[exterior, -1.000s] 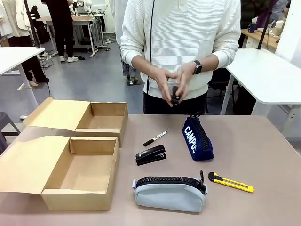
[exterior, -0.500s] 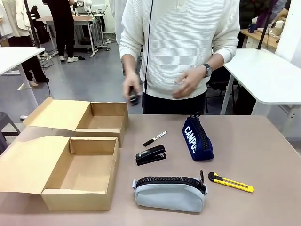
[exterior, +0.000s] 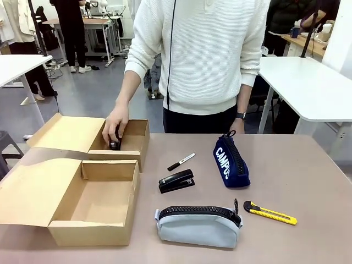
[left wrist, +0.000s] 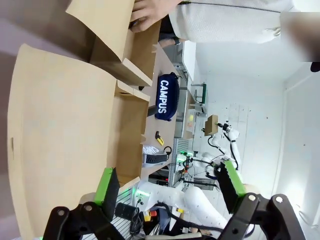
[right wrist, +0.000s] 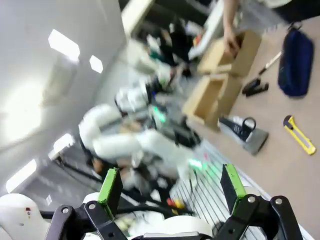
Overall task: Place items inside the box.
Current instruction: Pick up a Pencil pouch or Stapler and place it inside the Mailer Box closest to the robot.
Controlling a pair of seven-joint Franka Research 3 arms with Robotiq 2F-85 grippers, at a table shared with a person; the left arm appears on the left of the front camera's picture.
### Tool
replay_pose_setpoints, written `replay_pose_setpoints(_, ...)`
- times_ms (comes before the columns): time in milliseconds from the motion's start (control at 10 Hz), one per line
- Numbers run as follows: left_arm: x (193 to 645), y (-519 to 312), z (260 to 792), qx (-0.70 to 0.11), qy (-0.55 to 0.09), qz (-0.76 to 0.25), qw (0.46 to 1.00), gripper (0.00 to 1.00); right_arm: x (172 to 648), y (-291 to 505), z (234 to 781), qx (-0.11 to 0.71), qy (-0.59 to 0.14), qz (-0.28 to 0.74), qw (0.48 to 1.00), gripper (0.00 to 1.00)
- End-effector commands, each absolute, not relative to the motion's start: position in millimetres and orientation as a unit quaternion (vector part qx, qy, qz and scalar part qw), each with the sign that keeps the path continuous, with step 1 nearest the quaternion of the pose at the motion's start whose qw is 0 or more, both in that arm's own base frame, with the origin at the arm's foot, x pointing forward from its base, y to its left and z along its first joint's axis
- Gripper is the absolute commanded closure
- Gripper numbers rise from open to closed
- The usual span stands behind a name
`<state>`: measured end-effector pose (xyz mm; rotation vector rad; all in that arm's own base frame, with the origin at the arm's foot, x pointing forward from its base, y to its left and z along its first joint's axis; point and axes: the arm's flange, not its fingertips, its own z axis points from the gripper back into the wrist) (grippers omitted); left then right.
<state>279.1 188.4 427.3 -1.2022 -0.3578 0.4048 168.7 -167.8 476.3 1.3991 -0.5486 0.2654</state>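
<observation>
Items: black stapler (exterior: 176, 181), black marker pen (exterior: 181, 161), navy "CAMPUS" zip pouch (exterior: 231, 163), pale grey pouch with black zipper (exterior: 198, 226) and yellow utility knife (exterior: 269, 213) lie on the brown table (exterior: 308, 176), outside the open cardboard boxes (exterior: 91, 234).
Front view: a person's hand (exterior: 115, 124) holds a small dark object (exterior: 114, 144) in the far box.
My left gripper (left wrist: 168, 182): spread wide, empty.
My right gripper (right wrist: 170, 184): blurred view, spread wide, empty.

The left claw (left wrist: 168, 182) has black linked fingers (left wrist: 107, 186) faced with bright green pads, and pale round pivot pins sit at the joints. The right claw (right wrist: 170, 184) is built alike. Beyond it shows a white, rounded arm (right wrist: 127, 142) that seems to carry small green lights, though blur hides its detail. The person wears a white ribbed sweater (exterior: 214, 55) (a thin dark cord (exterior: 170, 55) runs down its front), dark trousers (exterior: 201, 122) and a dark wristwatch (exterior: 241, 116).
</observation>
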Motion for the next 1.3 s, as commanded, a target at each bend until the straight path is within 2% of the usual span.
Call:
replay_pose_setpoints(0, 276.3, 187.7, 427.4, -0.563, -0.173, 0.179, 0.788, 0.0, 177.7, 5.5, 455.0, 0.545, -0.196, 0.334, 0.744, 0.0)
replay_pose_setpoints(200, 276.3, 187.7, 427.4, -0.563, -0.173, 0.179, 0.788, 0.0, 167.6, 78.0, 432.2, 0.425, -0.208, 0.474, 0.742, 0.0)
replay_pose_setpoints(300, 276.3, 187.7, 427.4, -0.563, -0.173, 0.179, 0.788, 0.0, 163.3, 85.2, 425.9, 0.383, -0.221, 0.483, 0.756, 0.0)
replay_pose_setpoints(400, 276.3, 187.7, 427.4, -0.563, -0.173, 0.179, 0.788, 0.0, 214.4, -35.4, 514.5, 0.524, -0.148, 0.331, 0.77, 0.0)
replay_pose_setpoints(600, 276.3, 187.7, 427.4, -0.563, -0.173, 0.179, 0.788, 0.0, 214.4, -35.4, 514.5, 0.524, -0.148, 0.331, 0.77, 0.0)
replay_pose_setpoints(800, 276.3, 187.7, 427.4, -0.563, -0.173, 0.179, 0.788, 0.0, 222.9, 19.5, 506.8, 0.434, -0.103, 0.459, 0.768, 0.0)
replay_pose_setpoints(1000, 276.3, 187.7, 427.4, -0.563, -0.173, 0.179, 0.788, 0.0, 269.7, 92.7, 501.7, 0.369, -0.058, 0.61, 0.698, 0.0)
replay_pose_setpoints(1200, 276.3, 187.7, 427.4, -0.563, -0.173, 0.179, 0.788, 0.0, 300.4, 182.2, 482.9, 0.299, -0.024, 0.697, 0.651, 0.0)
